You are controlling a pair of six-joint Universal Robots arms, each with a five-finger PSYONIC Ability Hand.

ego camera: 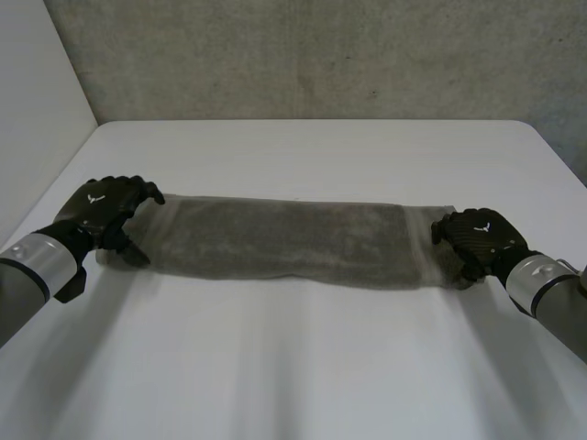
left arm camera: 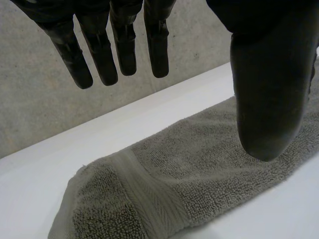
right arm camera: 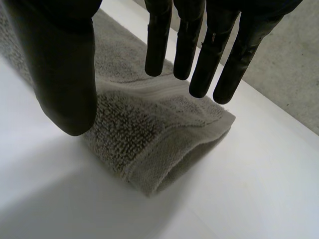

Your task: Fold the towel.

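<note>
A grey-brown towel (ego camera: 284,240) lies folded into a long narrow strip across the white table (ego camera: 303,357). My left hand (ego camera: 103,213) hovers over the strip's left end. Seen from the left wrist, its fingers (left arm camera: 119,45) are straight and spread above the towel's end (left arm camera: 149,194), the thumb (left arm camera: 269,99) apart from them, nothing held. My right hand (ego camera: 479,238) is at the strip's right end. From the right wrist, its fingers (right arm camera: 199,55) hang straight above the folded end (right arm camera: 164,144) with the thumb (right arm camera: 65,84) off the cloth.
A grey concrete wall (ego camera: 321,55) runs behind the table's far edge. A pale wall (ego camera: 37,119) borders the left side. White table surface lies in front of the towel.
</note>
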